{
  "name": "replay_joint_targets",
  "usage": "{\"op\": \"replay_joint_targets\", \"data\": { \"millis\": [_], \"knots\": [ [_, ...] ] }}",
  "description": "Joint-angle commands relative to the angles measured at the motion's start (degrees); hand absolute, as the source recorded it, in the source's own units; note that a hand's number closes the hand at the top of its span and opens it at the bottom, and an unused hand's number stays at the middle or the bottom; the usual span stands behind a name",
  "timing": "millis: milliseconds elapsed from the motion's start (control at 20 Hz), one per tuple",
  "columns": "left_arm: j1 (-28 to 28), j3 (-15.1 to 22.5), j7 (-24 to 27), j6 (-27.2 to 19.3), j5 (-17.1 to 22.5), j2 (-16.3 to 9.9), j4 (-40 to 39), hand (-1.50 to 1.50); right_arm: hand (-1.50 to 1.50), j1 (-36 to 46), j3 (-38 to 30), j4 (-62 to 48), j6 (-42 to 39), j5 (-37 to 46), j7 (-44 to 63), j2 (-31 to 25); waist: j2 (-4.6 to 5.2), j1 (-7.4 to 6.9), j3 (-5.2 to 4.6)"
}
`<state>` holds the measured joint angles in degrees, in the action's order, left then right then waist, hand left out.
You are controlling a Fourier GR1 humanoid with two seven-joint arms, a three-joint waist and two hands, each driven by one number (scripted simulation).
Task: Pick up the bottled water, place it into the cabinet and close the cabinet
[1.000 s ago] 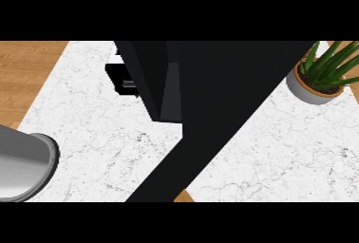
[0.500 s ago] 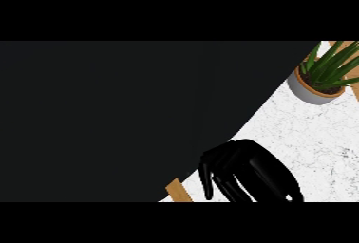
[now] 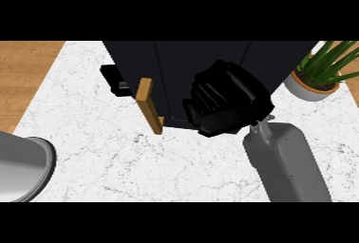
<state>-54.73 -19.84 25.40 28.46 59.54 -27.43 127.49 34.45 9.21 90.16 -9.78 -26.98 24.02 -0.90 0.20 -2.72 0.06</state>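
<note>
The black cabinet [image 3: 175, 66] fills the top middle of the head view. A narrow wooden strip [image 3: 149, 107] runs down its left front, apparently the handle of its door. My right hand [image 3: 224, 99] rests against the cabinet's front, just right of that strip, with the grey forearm [image 3: 286, 161] coming in from the lower right. Its fingers [image 3: 203, 107] point up and left, slightly bent, and I see nothing held in them. The bottled water shows nowhere in view. My left hand is out of view.
A potted green plant [image 3: 319, 71] stands at the right edge beside the cabinet. A grey rounded object [image 3: 21, 166] sits at the lower left edge. A small black part [image 3: 116, 80] sticks out at the cabinet's left. White marble counter [image 3: 140, 166] lies below, with wood [image 3: 24, 71] at left.
Half a second ago black filled most of the view and my right hand was low. Now the cabinet sits at the top and the hand has moved up against its front.
</note>
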Motion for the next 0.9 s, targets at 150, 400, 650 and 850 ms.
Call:
{"op": "replay_joint_targets", "data": {
  "millis": [150, 400, 650, 850],
  "knots": [
    [-1.2, -5.3, -3.3, 2.4, 4.6, 0.3, -0.2, -1.5, 1.5, 9.8, -2.9, -17.2, -5.2, 1.3, -8.6, 0.8, 0.12, 0.44, -0.04],
    [1.2, -4.6, -4.6, 2.9, 4.1, 1.0, -1.6, -1.5, 1.5, 14.2, -4.8, -19.5, -6.3, -1.7, -4.5, 0.3, 0.14, 0.81, -0.06],
    [0.0, -3.8, -6.4, 3.5, 5.2, 0.7, 0.9, -1.5, 1.5, 16.9, -0.9, -20.6, -3.4, -5.9, -4.5, 0.8, 0.33, -0.76, -0.05],
    [1.8, -2.9, -6.9, 2.0, 3.1, 2.3, 0.1, -1.5, 1.5, 17.1, -1.5, -20.5, -5.6, -6.0, -3.1, 0.8, 0.27, 0.24, -0.08]
  ]
}}
